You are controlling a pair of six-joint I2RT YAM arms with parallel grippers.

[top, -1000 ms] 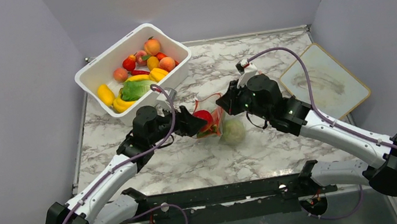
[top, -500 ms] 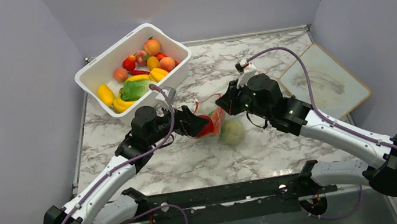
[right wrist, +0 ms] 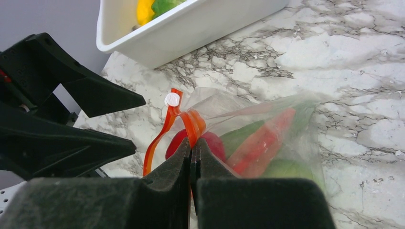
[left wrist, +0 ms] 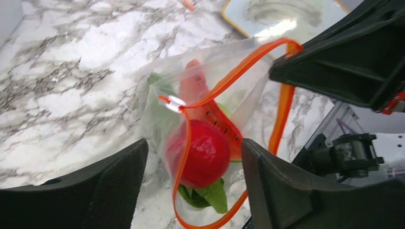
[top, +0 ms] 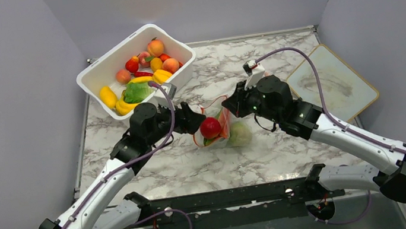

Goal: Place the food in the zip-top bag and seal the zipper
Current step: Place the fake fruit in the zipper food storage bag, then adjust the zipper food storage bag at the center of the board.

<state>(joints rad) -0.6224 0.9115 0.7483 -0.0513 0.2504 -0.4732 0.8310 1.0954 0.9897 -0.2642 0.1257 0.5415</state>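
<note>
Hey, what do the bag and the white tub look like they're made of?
Bag: thin clear plastic film, glossy; it wrinkles and the red fruit shows through. White tub: likely rigid moulded plastic, smooth, slightly shiny, with even walls and rounded corners.

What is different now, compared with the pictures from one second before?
The left claw has opened, leaving the red round fruit inside the zip-top bag, and has drawn back a little toward its own side. Unchanged: the right claw stays shut on the zipper, holding the mouth up; the cabbage and the white tub have not moved.
</note>
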